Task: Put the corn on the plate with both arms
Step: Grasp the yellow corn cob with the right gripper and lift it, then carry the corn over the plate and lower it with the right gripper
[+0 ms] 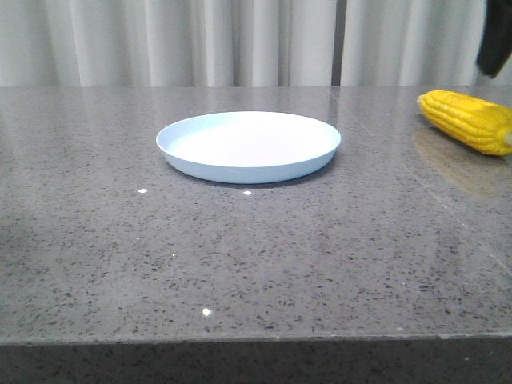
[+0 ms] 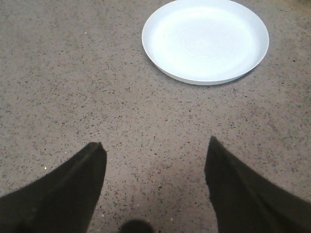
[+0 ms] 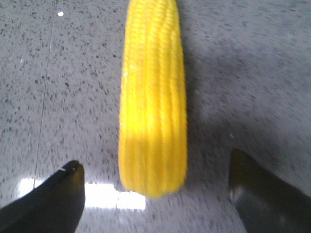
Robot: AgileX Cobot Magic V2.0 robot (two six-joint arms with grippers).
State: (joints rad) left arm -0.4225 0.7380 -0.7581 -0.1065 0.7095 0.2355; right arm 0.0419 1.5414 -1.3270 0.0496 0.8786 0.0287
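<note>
The yellow corn point(image 1: 468, 120) lies on the grey table at the far right, its right end cut by the frame edge. The pale blue-white plate point(image 1: 248, 146) sits empty at the table's middle. My right gripper point(image 3: 154, 167) is open; its dark fingers stand wide on either side of the near end of the corn point(image 3: 153, 97), apart from it. Only a dark bit of the right arm point(image 1: 496, 36) shows in the front view, above the corn. My left gripper point(image 2: 153, 148) is open and empty over bare table, with the plate point(image 2: 206, 41) ahead of it.
The speckled grey stone table point(image 1: 240, 256) has its front edge near the bottom of the front view. White curtains point(image 1: 200, 40) hang behind the table.
</note>
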